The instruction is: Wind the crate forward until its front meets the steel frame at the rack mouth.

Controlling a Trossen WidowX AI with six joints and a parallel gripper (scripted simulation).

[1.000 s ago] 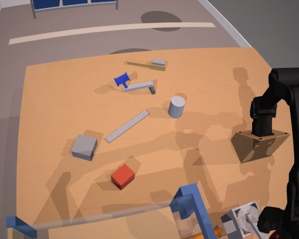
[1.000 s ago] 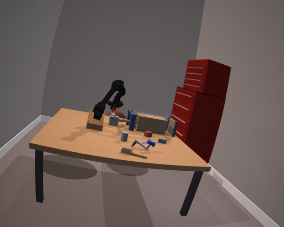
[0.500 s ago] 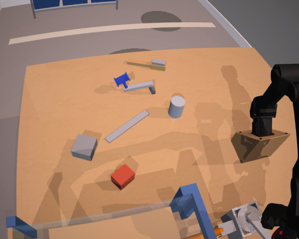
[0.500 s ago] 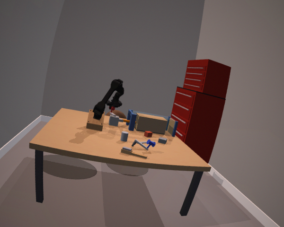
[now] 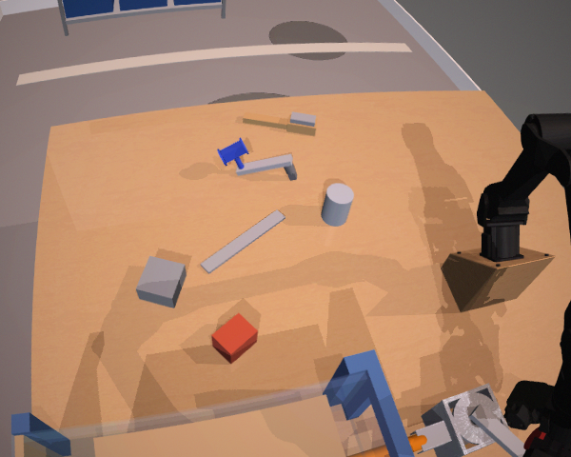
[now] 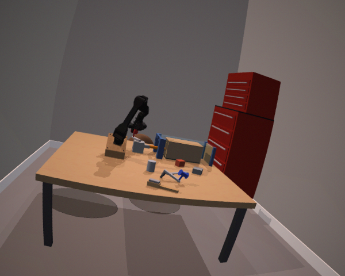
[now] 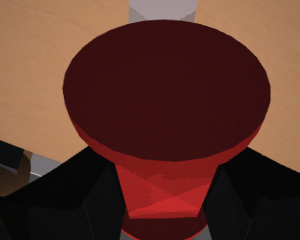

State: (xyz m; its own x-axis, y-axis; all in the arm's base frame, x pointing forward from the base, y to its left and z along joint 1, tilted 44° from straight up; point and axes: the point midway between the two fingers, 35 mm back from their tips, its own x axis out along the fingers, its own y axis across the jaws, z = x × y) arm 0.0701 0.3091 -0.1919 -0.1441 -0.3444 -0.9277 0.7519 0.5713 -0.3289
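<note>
Item: tool (image 5: 534,443) (image 6: 135,129) (image 7: 161,136), one. Nearly closed, pinched on the red knob (image 5: 538,437) (image 6: 135,131) (image 7: 165,90) of the handle (image 5: 497,432) (image 6: 138,138) (image 7: 162,10).

Item: winch (image 5: 436,418) (image 6: 138,146), handle seated on top. From the hub the handle's long axis ran outward, away from the frame (image 5: 384,401) (image 6: 160,147); my tool stood at its outer end, so hub, strap (image 5: 417,443) (image 6: 152,146) and crate (image 5: 217,430) (image 6: 183,150) all lay on one side of it. I judged that the next stroke needed an arc about the hub, not a straight pull.

Item: crate, inside the cubby, beyond the frame from the winch, looking flat. Front close to the frame; contact, I could not tell. Winding seemed under way, letting go still to do.

Item: crank with blue knob (image 5: 233,151) (image 6: 183,173), spare, on the desk (image 5: 128,196) (image 6: 86,166). Not needed, I reckoned.

Risk, in my judgement: a stroke off the arc could lift the key.
</note>
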